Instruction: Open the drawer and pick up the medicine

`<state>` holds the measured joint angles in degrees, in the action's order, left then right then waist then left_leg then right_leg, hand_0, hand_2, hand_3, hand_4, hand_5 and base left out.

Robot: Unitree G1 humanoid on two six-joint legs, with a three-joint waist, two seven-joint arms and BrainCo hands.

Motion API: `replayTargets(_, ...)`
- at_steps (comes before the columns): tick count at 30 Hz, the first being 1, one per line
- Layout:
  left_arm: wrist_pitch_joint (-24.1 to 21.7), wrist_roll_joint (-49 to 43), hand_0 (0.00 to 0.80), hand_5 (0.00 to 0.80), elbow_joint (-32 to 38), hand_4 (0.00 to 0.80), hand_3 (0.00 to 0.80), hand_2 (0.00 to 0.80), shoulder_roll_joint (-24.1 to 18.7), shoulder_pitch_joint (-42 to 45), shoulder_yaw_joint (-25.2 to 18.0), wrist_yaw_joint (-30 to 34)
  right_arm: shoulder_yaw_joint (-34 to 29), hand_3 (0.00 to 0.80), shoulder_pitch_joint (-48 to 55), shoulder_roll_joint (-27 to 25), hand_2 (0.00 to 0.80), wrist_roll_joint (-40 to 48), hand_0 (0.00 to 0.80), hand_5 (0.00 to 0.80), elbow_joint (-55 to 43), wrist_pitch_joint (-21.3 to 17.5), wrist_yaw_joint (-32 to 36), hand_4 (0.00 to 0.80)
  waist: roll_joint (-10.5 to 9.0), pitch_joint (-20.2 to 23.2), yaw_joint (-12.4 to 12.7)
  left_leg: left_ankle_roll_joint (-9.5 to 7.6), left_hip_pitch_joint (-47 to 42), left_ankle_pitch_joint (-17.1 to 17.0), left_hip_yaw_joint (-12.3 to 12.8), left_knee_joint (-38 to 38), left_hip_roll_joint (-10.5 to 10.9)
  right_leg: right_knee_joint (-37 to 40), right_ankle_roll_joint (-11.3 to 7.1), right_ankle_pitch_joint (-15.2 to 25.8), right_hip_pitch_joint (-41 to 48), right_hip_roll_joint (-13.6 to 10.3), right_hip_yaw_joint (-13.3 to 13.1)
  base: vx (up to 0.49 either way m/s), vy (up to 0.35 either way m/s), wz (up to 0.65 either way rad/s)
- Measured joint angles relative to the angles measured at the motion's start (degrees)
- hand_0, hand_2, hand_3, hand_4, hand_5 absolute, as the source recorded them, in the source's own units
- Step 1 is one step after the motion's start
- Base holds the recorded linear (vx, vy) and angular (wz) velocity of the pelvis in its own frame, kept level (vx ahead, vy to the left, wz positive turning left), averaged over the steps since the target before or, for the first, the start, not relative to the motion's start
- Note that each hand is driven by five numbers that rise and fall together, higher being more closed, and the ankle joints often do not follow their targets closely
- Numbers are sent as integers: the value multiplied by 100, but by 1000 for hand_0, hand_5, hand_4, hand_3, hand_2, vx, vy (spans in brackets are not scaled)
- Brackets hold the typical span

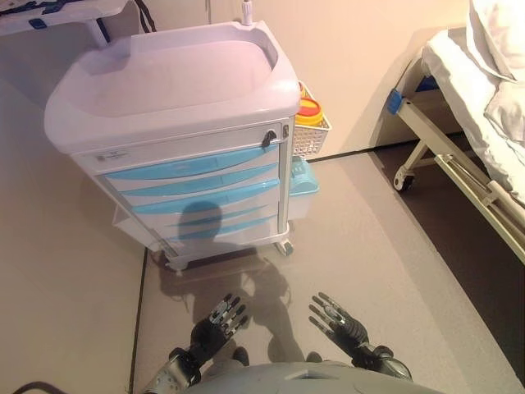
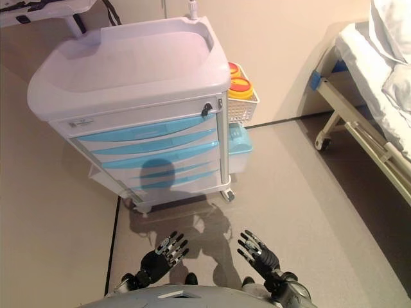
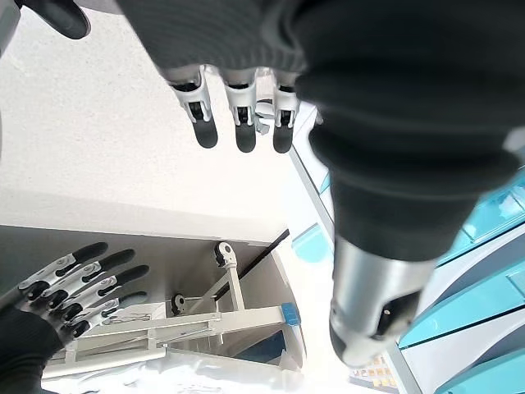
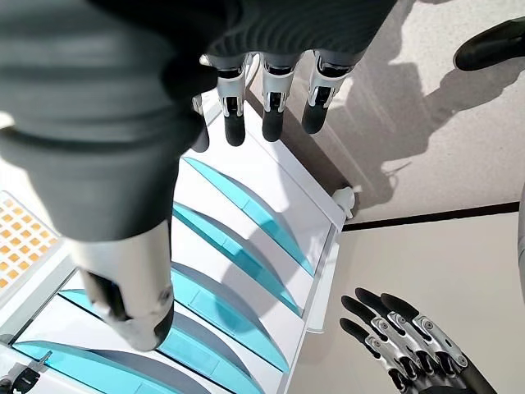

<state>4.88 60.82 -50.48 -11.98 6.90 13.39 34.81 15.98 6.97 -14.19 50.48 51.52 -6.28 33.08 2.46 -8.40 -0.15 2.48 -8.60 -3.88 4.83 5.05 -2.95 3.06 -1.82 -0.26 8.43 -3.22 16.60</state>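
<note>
Both the left hand and the right hand are held low with fingers spread, empty, well short of the cart. Every drawer is shut; the medicine is unseen, presumably inside.

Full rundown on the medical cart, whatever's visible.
The medical cart is white plastic by its look, with a bare, raised-rim tray top and a stack of drawers with curved light-blue handles, all shut. A dark lock knob sits at the upper front corner. A white wire basket holding yellow, red-lidded containers hangs on its side above a light-blue bin. It stands on casters by the wall; neither robot hand touches it.
</note>
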Motion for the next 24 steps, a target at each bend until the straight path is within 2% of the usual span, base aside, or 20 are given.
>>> replayTargets(15, -59, 1, 0, 0, 1, 0, 0, 0, 4, -15, 5, 48, -1, 0, -13, 1, 0, 1, 0, 0, 0, -1, 0, 0, -16, -32, 4, 0, 17, 0, -1, 0, 0, 8, 0, 0, -6, 0, 0, 0, 0, 0)
replayTargets(19, -559, -5, 0, 0, 7, 0, 0, 0, 3, -18, 7, -139, 0, 0, -13, 1, 0, 2, 0, 0, 0, -2, 0, 0, -16, -32, 6, 0, 18, 0, -2, 0, 1, 8, 0, 0, -6, 0, 2, 0, 0, 0)
replayTargets(22, -1128, -23, 0, 0, 24, 0, 0, 0, 3, -28, 4, -421, 2, 0, -13, 2, 0, 2, 0, 0, -3, -2, -2, 0, -21, -35, 10, 0, 21, 0, -11, 0, 1, 9, 0, 0, -3, 0, 10, 0, 0, 0)
replayTargets(24, -1255, -37, 0, 0, 26, 0, 0, 0, 0, -34, -20, -509, 2, 0, -15, 1, 0, 5, 0, 0, -5, -2, -4, 0, -22, -36, 15, 0, 21, 0, -14, 0, 1, 12, 0, 0, 1, 0, 14, 0, 0, 0)
